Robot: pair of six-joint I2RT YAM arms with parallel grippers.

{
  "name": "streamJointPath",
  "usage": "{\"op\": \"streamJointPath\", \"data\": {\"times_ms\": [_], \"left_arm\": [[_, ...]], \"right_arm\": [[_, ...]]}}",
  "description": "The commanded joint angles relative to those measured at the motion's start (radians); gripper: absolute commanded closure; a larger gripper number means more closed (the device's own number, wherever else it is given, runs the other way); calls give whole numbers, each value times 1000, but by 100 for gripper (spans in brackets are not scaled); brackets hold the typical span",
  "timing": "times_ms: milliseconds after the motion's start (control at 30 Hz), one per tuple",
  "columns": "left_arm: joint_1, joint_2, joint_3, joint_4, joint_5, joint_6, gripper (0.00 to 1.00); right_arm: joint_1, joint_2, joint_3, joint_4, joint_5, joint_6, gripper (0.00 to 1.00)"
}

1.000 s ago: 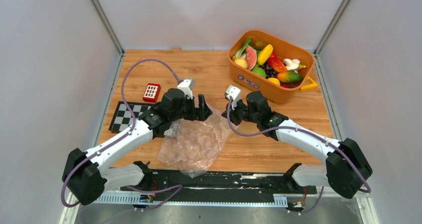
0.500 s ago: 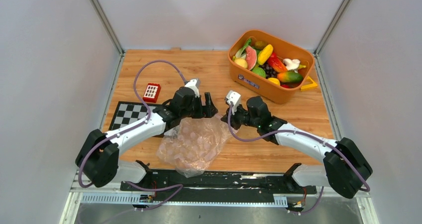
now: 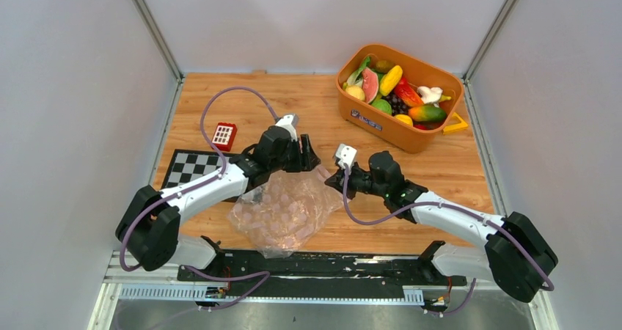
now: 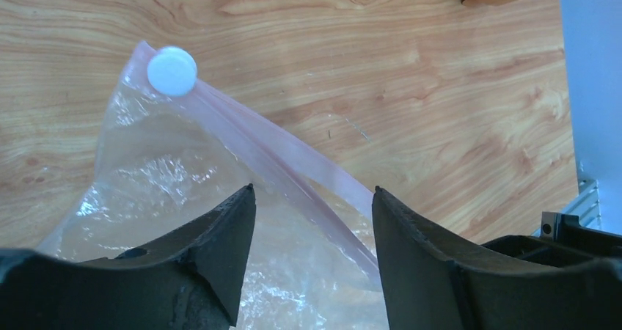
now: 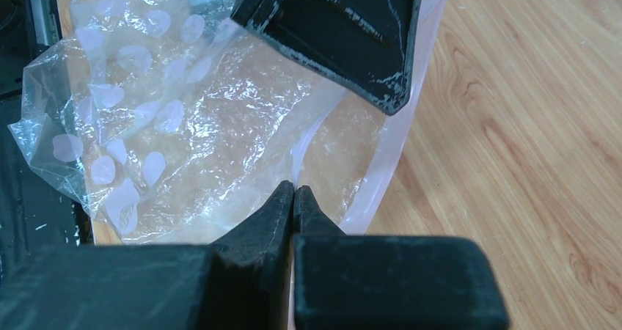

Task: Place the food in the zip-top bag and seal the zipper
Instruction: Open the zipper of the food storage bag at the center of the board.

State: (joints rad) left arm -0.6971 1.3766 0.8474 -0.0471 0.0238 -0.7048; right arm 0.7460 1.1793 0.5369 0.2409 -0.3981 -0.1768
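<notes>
Wooden tabletop (image 3: pixel 308 99) under everything, near edge lost beneath a black rail (image 3: pixel 352 264) and the arm bases. Left arm (image 3: pixel 205 191) slanting over the checkerboard (image 3: pixel 187 167) and covering its right part; right arm (image 3: pixel 455 216) reaching in from the other side. Zip-top bag (image 3: pixel 282 209) crumpled at the near middle between the two, near tip spilling onto the rail, far left corner out of sight under the left wrist. Orange basket (image 3: pixel 381 128) at the far right corner, well apart from the bag, cut down to a mere corner in the left wrist view. Food (image 3: pixel 396 92) all heaped inside it, a watermelon slice and a yellow piece on top, lower pieces overlapping and hard to tell apart. Left pincer (image 4: pixel 314 198) open over the bag's mouth, fingers straddling the zipper (image 4: pixel 293 158), contact not clear; blocks much of that mouth in the right wrist view. Right pincer (image 5: pixel 294 191) closed tight, tips pinching what looks like one thin lip of the bag at its right side. Red block (image 3: pixel 224 135) with white buttons just beyond the checkerboard. Small white disc (image 4: pixel 172 71) at the far end of the pinkish strip, low over the wood.
</notes>
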Motion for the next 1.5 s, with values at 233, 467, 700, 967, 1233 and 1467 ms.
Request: {"op": "streamJointPath", "data": {"times_ms": [233,467,700,967,1233,1467], "left_arm": [[-18,10,68,-18,42,76,64],[-19,0,57,-22,59,96,99],[-19,-49,40,-15,69,189,100],[-23,-111,-37,42,146,230,100],[-31,-170,-30,17,142,279,100],[-33,-201,-9,-28,144,299,100]], "right_arm": [[10,5,0,102,-28,-40,100],[14,6,-5,106,-12,-25,98],[14,5,65,77,45,96,63],[-59,58,100,88,239,441,39],[-75,245,265,-23,34,501,47],[-82,286,277,-57,70,475,70]]}}
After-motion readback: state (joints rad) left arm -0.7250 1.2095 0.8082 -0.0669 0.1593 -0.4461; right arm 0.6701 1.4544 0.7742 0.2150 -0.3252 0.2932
